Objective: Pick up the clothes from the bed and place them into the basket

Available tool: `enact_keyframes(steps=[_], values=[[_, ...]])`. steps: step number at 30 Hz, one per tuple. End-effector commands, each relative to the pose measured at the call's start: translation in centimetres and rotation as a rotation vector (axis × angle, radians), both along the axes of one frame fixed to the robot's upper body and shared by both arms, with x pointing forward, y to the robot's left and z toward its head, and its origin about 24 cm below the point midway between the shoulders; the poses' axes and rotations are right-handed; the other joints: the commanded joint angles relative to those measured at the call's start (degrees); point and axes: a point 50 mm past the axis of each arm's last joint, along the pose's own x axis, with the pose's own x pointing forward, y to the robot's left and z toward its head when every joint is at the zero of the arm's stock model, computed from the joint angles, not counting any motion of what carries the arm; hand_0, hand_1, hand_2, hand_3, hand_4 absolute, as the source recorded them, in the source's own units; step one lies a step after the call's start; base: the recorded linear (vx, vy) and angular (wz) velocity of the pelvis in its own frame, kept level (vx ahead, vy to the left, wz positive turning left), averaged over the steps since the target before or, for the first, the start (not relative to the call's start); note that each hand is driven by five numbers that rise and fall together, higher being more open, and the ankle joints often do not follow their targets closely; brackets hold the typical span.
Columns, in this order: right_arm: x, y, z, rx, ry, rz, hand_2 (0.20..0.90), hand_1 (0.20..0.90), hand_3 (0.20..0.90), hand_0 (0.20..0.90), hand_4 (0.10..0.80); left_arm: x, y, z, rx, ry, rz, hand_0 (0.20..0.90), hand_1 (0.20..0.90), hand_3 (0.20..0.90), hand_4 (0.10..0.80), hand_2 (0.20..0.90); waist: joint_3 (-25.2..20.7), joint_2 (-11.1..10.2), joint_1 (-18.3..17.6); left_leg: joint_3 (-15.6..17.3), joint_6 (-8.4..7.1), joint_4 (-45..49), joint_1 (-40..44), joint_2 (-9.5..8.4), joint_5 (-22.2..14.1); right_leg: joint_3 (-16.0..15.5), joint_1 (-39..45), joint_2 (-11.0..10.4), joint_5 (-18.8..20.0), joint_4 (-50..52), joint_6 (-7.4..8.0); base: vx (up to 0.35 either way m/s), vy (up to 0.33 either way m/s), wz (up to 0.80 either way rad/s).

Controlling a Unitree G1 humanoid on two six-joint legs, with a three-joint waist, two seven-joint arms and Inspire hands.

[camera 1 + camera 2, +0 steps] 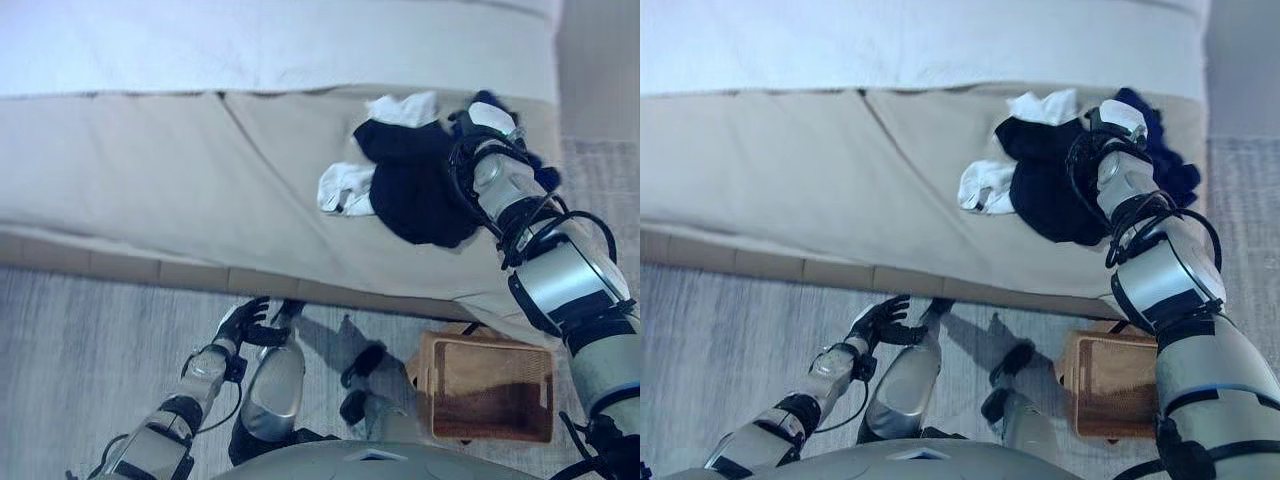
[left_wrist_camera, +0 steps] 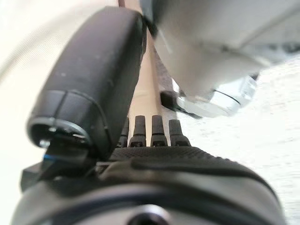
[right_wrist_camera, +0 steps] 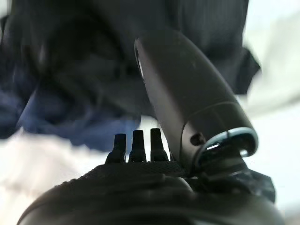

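Note:
A pile of clothes lies on the right of the beige bed (image 1: 150, 170): a black garment (image 1: 415, 190), white pieces (image 1: 345, 188) to its left and at its back, and a dark blue garment (image 1: 1165, 160) at its right. My right hand (image 1: 492, 118) is stretched over the far right of the pile with straight fingers, just above the black and blue cloth (image 3: 70, 126), and holds nothing. My left hand (image 1: 245, 322) hangs open and empty, low in front of the bed's edge. The wooden basket (image 1: 430, 385) stands on the floor at the lower right, under my right arm.
A white cover (image 1: 250, 40) lies across the far part of the bed. A seam runs down the beige cover left of the pile. A grey rug (image 1: 80, 350) covers the floor in front of the bed.

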Motion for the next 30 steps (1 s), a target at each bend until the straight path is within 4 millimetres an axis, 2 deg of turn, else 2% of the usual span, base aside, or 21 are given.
enact_keyframes(steps=[1,4,5,7,8,9,10,11,14,16,18,19,22,24,27,30], values=[[0.2,-0.6,4.6,-0.024,0.044,-0.039,0.900,0.900,0.900,0.900,0.800,-0.5,1.4,0.4,0.033,-0.035,-0.018,0.900,0.900,0.900,0.800,0.900,0.72,-0.19,0.84,3.01,6.08,-3.87,-0.75,-2.85,2.22,4.05,-4.13,-2.57,-3.25,10.39,0.12,-0.088,0.058,0.14],[0.1,-0.4,3.9,0.024,0.133,-0.028,0.900,0.900,0.900,0.900,0.800,-0.3,1.6,0.6,0.037,-0.036,-0.021,0.900,0.900,0.900,0.800,0.900,1.63,0.19,1.32,2.98,5.79,-3.85,-2.03,-2.71,2.86,3.44,-5.55,-2.60,-3.41,10.82,0.24,-0.001,0.001,0.07],[0.1,-0.3,3.8,0.030,0.140,-0.020,0.900,0.900,0.900,0.900,0.800,-0.4,1.7,0.6,0.044,-0.033,-0.020,0.900,0.900,0.900,0.800,0.900,1.60,-0.32,1.24,3.23,5.50,-4.24,-1.40,-2.25,1.50,3.93,-5.13,-2.27,-4.93,10.86,0.58,0.085,-0.097,0.11],[0.3,0.3,3.5,0.056,0.141,0.010,0.900,0.900,0.900,0.900,0.800,-0.5,2.3,0.6,0.064,-0.024,-0.014,0.900,0.900,0.900,0.800,0.900,2.17,-0.90,1.35,3.54,5.17,-4.26,-1.75,-1.85,1.48,3.72,-5.15,-1.97,-4.61,10.23,0.79,-0.026,-0.057,0.15],[0.4,0.8,3.5,0.067,0.138,0.033,0.900,0.900,0.900,0.900,0.800,-0.5,2.5,0.7,0.071,-0.026,-0.014,0.900,0.900,0.900,0.800,0.900,2.69,-0.83,1.47,3.68,5.23,-3.95,-2.67,-1.97,2.89,3.10,-5.69,-2.03,-2.92,9.79,0.56,-0.126,-0.002,0.13],[0.5,1.2,3.5,0.065,0.127,0.059,0.806,0.806,0.790,0.806,0.690,-0.5,2.7,0.7,0.075,-0.026,-0.012,0.900,0.900,0.900,0.800,0.900,2.88,-1.04,1.36,3.94,5.13,-4.01,-2.61,-1.76,2.87,3.12,-5.60,-1.79,-2.77,9.47,0.54,-0.119,0.000,0.07],[0.7,1.7,3.7,0.066,0.088,0.089,0.516,0.516,0.453,0.516,0.353,-0.4,2.8,0.8,0.076,-0.026,-0.011,0.900,0.900,0.900,0.800,0.900,2.98,-1.20,1.21,4.15,5.05,-4.09,-2.43,-1.57,2.81,3.16,-5.41,-1.60,-2.61,9.13,0.55,-0.018,-0.053,0.01],[0.9,2.3,4.3,0.084,-0.014,0.117,0.300,0.300,0.200,0.300,0.100,-0.3,2.8,0.9,0.076,-0.027,-0.012,0.900,0.900,0.900,0.800,0.900,2.98,-1.38,0.90,4.37,4.95,-4.20,-2.20,-1.36,2.75,3.28,-5.16,-1.38,-2.35,8.68,0.59,-0.012,-0.038,-0.04],[1.0,5.1,8.9,0.251,-0.494,0.199,0.300,0.300,0.200,0.300,0.100,-0.5,2.3,0.6,0.064,-0.028,0.000,0.900,0.900,0.900,0.800,0.900,2.40,-1.87,-0.57,5.31,4.64,-4.27,-0.90,-0.81,2.04,4.42,-4.43,-0.65,-2.34,8.28,0.59,-0.022,-0.005,-0.09],[0.0,6.5,12.0,0.381,-0.774,0.254,0.300,0.300,0.200,0.300,0.100,-0.9,2.0,0.3,0.054,-0.027,0.023,0.900,0.900,0.900,0.800,0.900,1.77,-2.30,-1.90,6.41,4.43,-4.39,0.26,-0.32,1.28,5.35,-3.53,-0.22,-2.53,7.83,0.74,-0.020,0.008,-0.32],[-1.8,7.3,14.8,0.454,-1.031,0.319,0.300,0.300,0.200,0.300,0.100,-1.3,1.6,0.0,0.047,-0.023,0.037,0.900,0.900,0.900,0.800,0.900,0.99,-2.50,-3.42,7.59,4.30,-4.55,1.70,0.03,0.40,6.31,-2.31,0.07,-2.82,7.26,0.76,-0.008,0.007,-0.29],[-2.3,7.4,15.4,0.457,-1.081,0.334,0.300,0.300,0.200,0.300,0.100,-1.5,1.5,-0.1,0.046,-0.018,0.040,0.900,0.900,0.900,0.800,0.900,0.67,-2.51,-3.77,7.97,4.30,-4.58,2.16,0.13,0.16,6.53,-1.92,0.09,-2.92,7.13,0.74,0.010,0.017,-0.23],[-5.5,7.9,18.6,0.473,-1.345,0.424,0.300,0.300,0.200,0.300,0.100,-2.4,1.7,-0.8,0.057,0.018,0.040,0.900,0.900,0.900,0.800,0.900,-1.71,-2.53,-5.52,9.62,4.39,-4.62,4.55,0.36,-1.18,7.72,0.02,0.11,-3.25,6.43,0.72,0.054,0.005,-0.27],[-7.7,7.2,19.8,0.499,-1.468,0.453,0.300,0.300,0.200,0.300,0.100,-3.9,2.2,-1.7,0.076,0.068,0.039,0.900,0.900,0.900,0.800,0.900,-4.26,-2.68,-6.99,10.84,4.57,-4.65,6.92,0.29,-2.32,8.73,2.00,0.13,-3.32,5.59,0.72,0.141,-0.029,-0.24],[-10.4,6.3,20.6,0.505,-1.631,0.487,0.300,0.300,0.200,0.300,0.100,-5.9,2.6,-2.8,0.096,0.141,0.047,0.900,0.900,0.900,0.800,0.900,-7.94,-2.76,-9.05,12.25,4.86,-4.77,9.96,0.21,-3.55,10.17,4.35,0.32,-3.06,4.20,0.73,0.135,-0.022,-0.25],[-12.2,5.6,20.8,0.463,-1.725,0.500,0.300,0.300,0.200,0.300,0.100,-7.4,2.6,-3.6,0.105,0.203,0.048,0.900,0.900,0.900,0.800,0.900,-11.08,-2.53,-10.92,13.56,5.21,-4.88,12.28,-0.07,-4.38,11.44,5.85,0.32,-2.63,3.14,0.78,0.101,0.001,-0.30]])
